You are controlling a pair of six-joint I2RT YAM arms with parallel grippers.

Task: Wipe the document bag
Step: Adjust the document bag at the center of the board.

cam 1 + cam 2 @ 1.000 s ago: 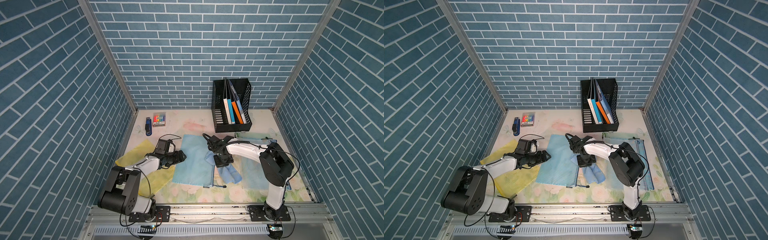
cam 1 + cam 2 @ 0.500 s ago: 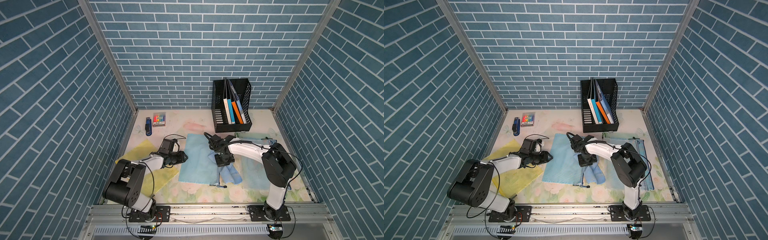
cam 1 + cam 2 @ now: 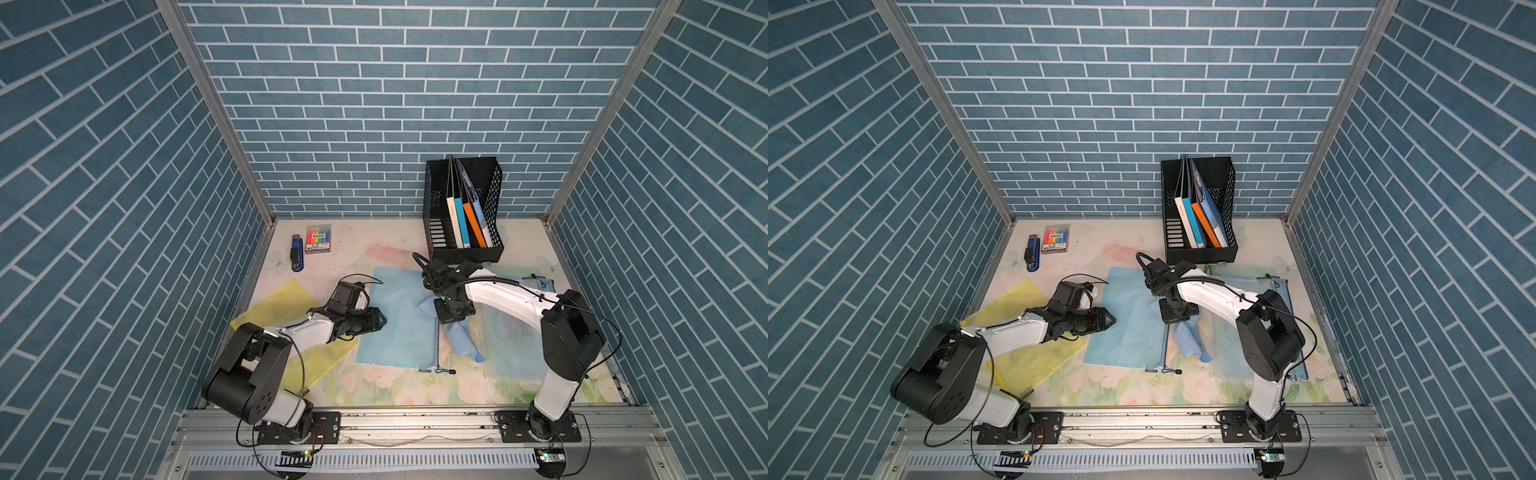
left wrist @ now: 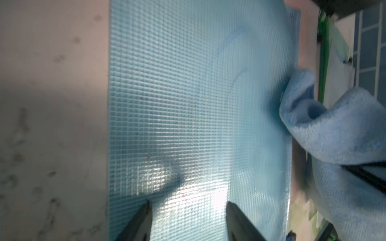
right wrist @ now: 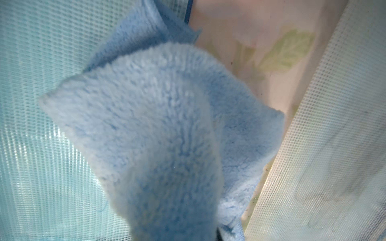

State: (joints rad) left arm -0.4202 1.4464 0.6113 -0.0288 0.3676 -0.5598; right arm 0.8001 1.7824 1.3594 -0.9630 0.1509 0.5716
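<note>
The blue mesh document bag [image 3: 399, 328] [image 3: 1125, 332] lies flat in the middle of the floral mat. My left gripper [image 3: 380, 319] [image 3: 1111, 319] hovers low over its left edge. In the left wrist view that gripper [image 4: 188, 205] is open, with only the bag's mesh [image 4: 188, 104] between its fingers. My right gripper [image 3: 452, 316] [image 3: 1177, 312] points down at the bag's right side, shut on a fluffy blue cloth [image 3: 461, 343] [image 3: 1190, 343]. The cloth [image 5: 167, 125] fills the right wrist view, hides the fingers and rests on the bag [image 5: 41, 146]. It also shows in the left wrist view [image 4: 334, 135].
A yellow mesh bag [image 3: 291, 299] lies under my left arm. A pale mesh bag [image 3: 511, 345] lies under my right arm. A black file holder [image 3: 461, 212] with folders stands at the back. A blue stapler [image 3: 296, 258] and a marker pack [image 3: 318, 240] lie back left.
My left gripper has slid to the right, onto the document bag's left edge. The bag has shifted slightly to the right. My right gripper, with the cloth, has risen a little.
</note>
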